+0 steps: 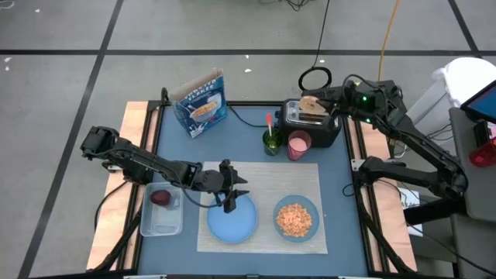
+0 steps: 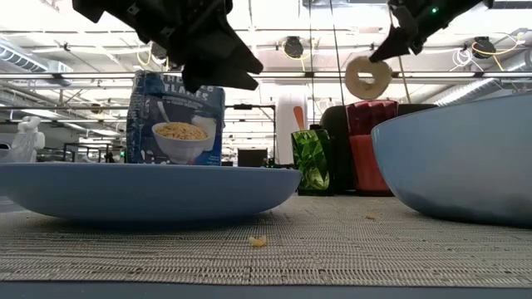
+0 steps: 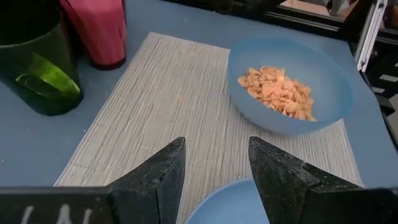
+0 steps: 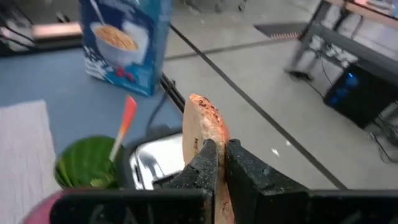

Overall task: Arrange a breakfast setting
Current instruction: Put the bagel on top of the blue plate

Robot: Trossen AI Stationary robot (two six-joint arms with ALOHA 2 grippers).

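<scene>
A beige placemat (image 1: 263, 180) lies mid-table. On it sit a light-blue plate (image 1: 232, 221) and a light-blue bowl (image 1: 295, 218) holding cereal. My left gripper (image 1: 239, 194) hovers open and empty over the plate's far edge (image 3: 230, 205). My right gripper (image 1: 324, 101) is shut on a bagel (image 1: 311, 103) above the black toaster (image 1: 314, 128). The orange-handled spoon (image 1: 270, 124) stands in a green cup (image 1: 272, 142). The dark-red fruit (image 1: 161, 198) lies in the clear tub (image 1: 161, 217). My right gripper pinches the bagel's ring (image 4: 205, 134) between its two fingers, which lie on its two flat faces. In the low view the fingers come slanting down from above onto its upper side (image 2: 378, 62). The bagel (image 2: 368, 76) hangs on edge, lifted clear over the toaster's slot (image 4: 149, 163).
A pink cup (image 1: 298, 145) stands beside the green cup in front of the toaster. A cereal box (image 1: 200, 102) stands at the far left of the blue table top. Cables run behind the toaster. A crumb (image 2: 258, 242) lies on the placemat.
</scene>
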